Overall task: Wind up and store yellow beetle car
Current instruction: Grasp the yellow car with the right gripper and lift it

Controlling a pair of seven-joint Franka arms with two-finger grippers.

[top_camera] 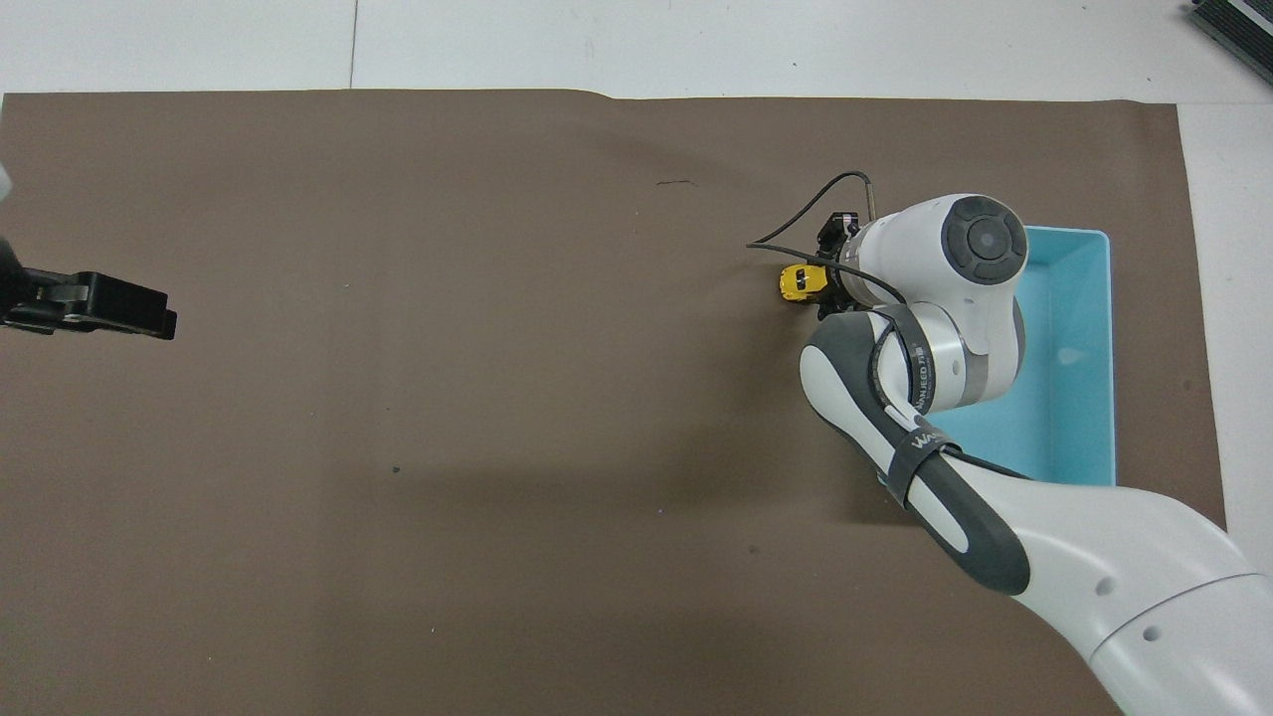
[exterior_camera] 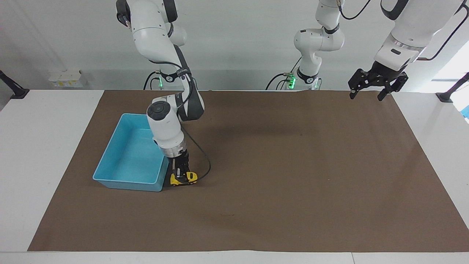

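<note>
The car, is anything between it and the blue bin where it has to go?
Only the bin's own side wall. The car sits on the mat right beside that wall, with the right gripper shut on it, so it must be lifted over the rim.

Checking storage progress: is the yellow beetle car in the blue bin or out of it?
Out. The yellow beetle car sits on the brown mat beside the blue bin, with the right pincer shut on it.

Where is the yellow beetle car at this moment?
The yellow beetle car sits on the brown mat beside the blue bin, toward the right arm's end of the table, with the right gripper shut on it.
</note>
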